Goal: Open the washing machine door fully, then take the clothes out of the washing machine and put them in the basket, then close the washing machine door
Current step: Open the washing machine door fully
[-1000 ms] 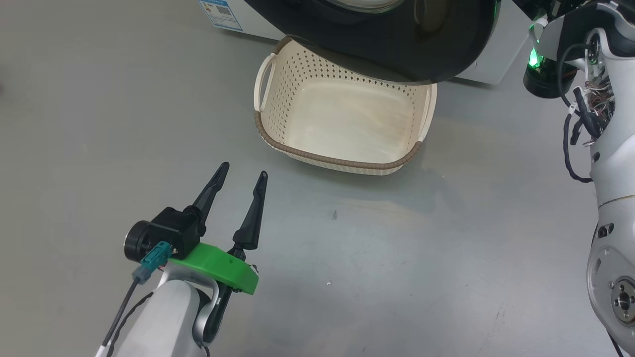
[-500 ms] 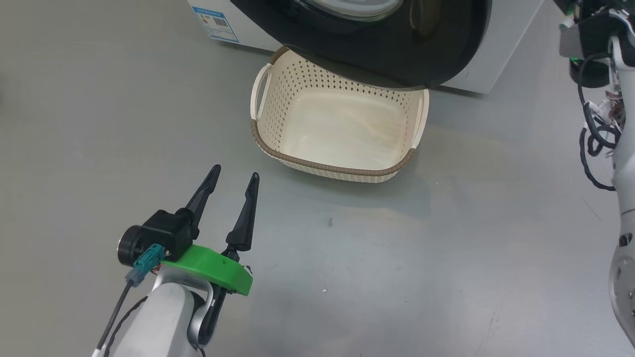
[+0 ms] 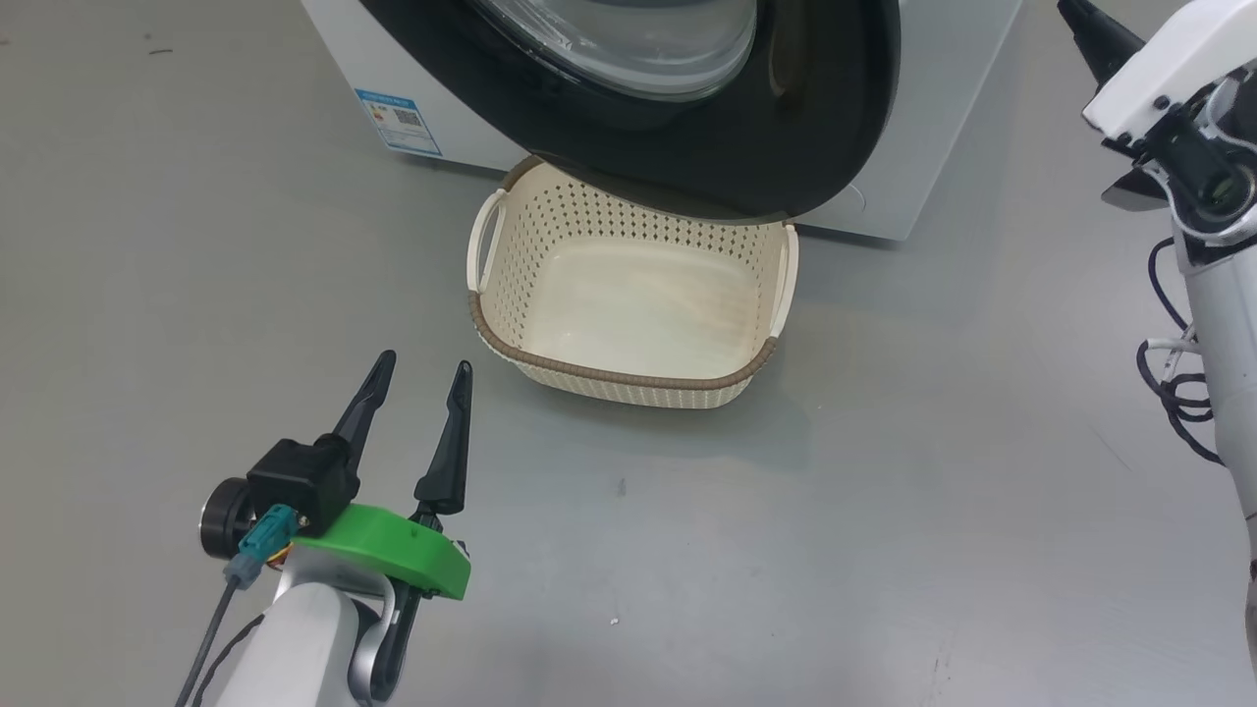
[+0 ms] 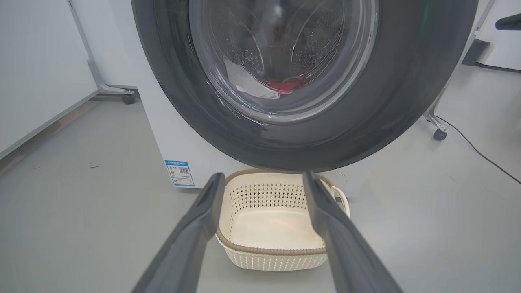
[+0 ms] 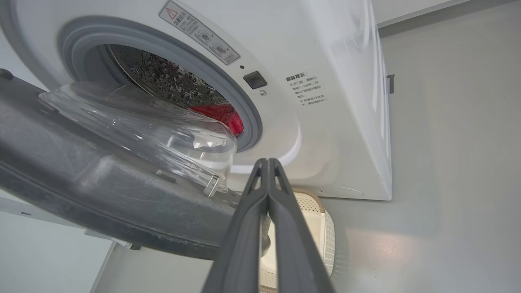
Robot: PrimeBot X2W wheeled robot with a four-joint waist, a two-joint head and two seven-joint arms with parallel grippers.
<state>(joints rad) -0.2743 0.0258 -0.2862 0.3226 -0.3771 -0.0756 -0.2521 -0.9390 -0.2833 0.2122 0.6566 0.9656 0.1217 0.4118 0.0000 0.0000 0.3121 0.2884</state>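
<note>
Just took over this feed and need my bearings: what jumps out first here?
The big black-rimmed washing machine door stands ajar at the top of the head view, overhanging the far edge of the empty basket on the floor. Red clothes lie in the drum behind it. The left gripper hovers open at lower left, short of the basket; the right gripper is shut, pointing into the door gap.
</note>
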